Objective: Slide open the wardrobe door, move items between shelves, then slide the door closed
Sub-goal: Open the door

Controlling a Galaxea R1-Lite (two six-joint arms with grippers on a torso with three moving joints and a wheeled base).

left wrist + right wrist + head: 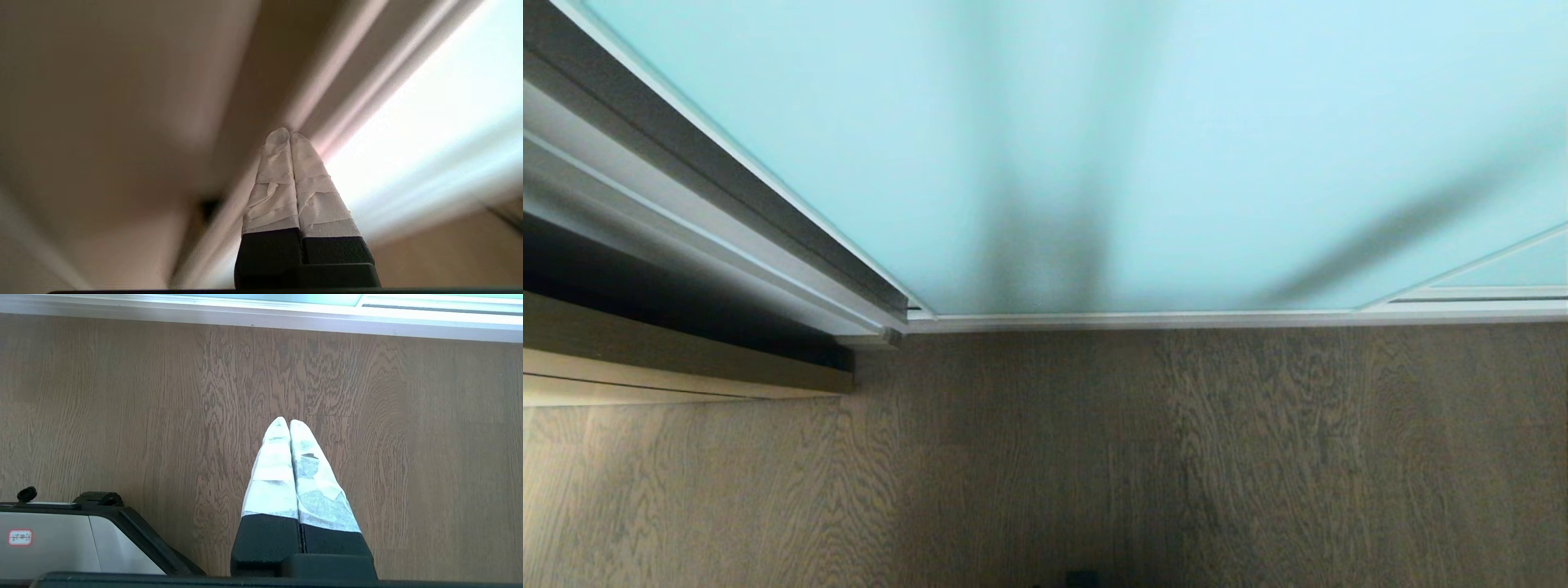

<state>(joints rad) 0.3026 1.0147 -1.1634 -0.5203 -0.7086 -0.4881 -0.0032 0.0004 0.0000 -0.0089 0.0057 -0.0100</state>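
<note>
The sliding wardrobe door point(1176, 147), frosted pale blue-green glass in a thin white frame, fills the upper head view down to the floor track. Neither arm shows in the head view. In the left wrist view my left gripper point(289, 132) is shut and empty, its taped fingertips pointing at the door's pale frame edge point(367, 77), with the bright glass point(441, 110) beside it. My right gripper point(284, 422) is shut and empty, hanging parked above the wood floor. The items and the shelves are hidden behind the door.
Brown wood-grain floor point(1094, 457) lies before the door. A light wood cabinet front point(645, 351) and a grey jamb point(686, 188) stand at the left. The robot's grey-and-black base point(61, 539) shows in the right wrist view, and the door's bottom track point(261, 312) runs beyond it.
</note>
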